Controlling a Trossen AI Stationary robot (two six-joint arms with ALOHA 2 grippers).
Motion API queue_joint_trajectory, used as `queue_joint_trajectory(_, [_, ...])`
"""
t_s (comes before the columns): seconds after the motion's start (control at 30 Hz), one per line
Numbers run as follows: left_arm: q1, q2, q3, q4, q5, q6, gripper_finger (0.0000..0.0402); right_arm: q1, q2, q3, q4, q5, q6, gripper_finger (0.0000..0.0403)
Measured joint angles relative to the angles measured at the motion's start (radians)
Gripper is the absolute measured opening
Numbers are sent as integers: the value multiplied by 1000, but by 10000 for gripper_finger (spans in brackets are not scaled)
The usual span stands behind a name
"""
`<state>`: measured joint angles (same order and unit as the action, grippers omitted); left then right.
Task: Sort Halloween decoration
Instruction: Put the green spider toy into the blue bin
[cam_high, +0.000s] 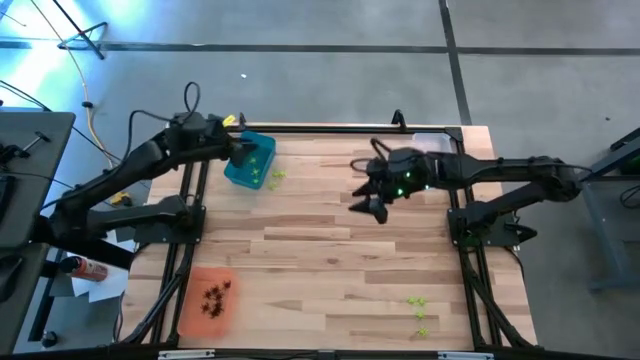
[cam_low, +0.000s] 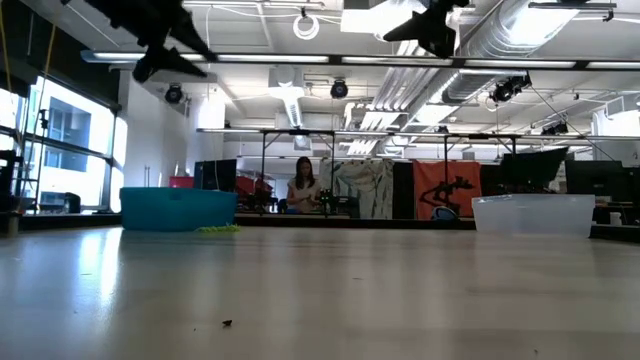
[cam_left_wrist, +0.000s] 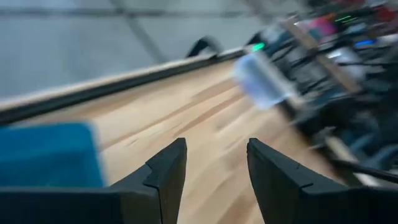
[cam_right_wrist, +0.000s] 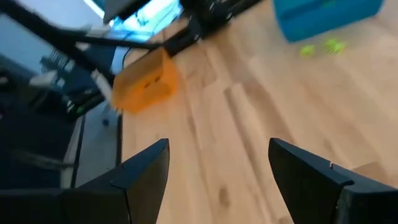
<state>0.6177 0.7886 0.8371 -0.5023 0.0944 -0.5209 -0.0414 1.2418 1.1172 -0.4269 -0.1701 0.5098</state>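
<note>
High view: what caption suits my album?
Left hand over the teal tray; right hand above bare table.

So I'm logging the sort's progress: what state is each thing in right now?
left gripper: open, empty, over the teal tray
right gripper: open, empty, above mid-table
teal tray: holds green trinkets
green trinkets: loose on the table
orange tray: holds dark trinkets
clear tray: upright at the far edge
</note>
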Motion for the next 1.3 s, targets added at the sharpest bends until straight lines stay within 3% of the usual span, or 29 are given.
queue_joint_trajectory(0.17, [-113, -5, 1, 124, -27, -22, 156, 70, 38, 0, -2, 43, 7, 268])
queue_joint_trajectory(0.33, [-231, 138, 2, 129, -63, 25, 145, 86, 63, 0, -3, 122, -35, 268])
queue_joint_trajectory(0.57, [-268, 460, 176, -159, -72, 137, 132, 35, 38, 0, 2, 195, -89, 268])
queue_joint_trajectory(0.77, [-267, 733, 356, -370, -201, 347, 131, -11, 38, 0, -1, 195, -92, 268])
queue_joint_trajectory(1.07, [-267, 1017, 456, -464, -263, 659, 126, -46, 38, 0, -2, 195, -125, 268])
queue_joint_trajectory(1.17, [-267, 1088, 462, -486, -281, 727, 98, -56, 38, 0, -2, 218, -123, 268])
queue_joint_trajectory(1.3, [-267, 1155, 480, -548, -291, 801, 20, -58, 38, 0, -2, 265, -119, 268])
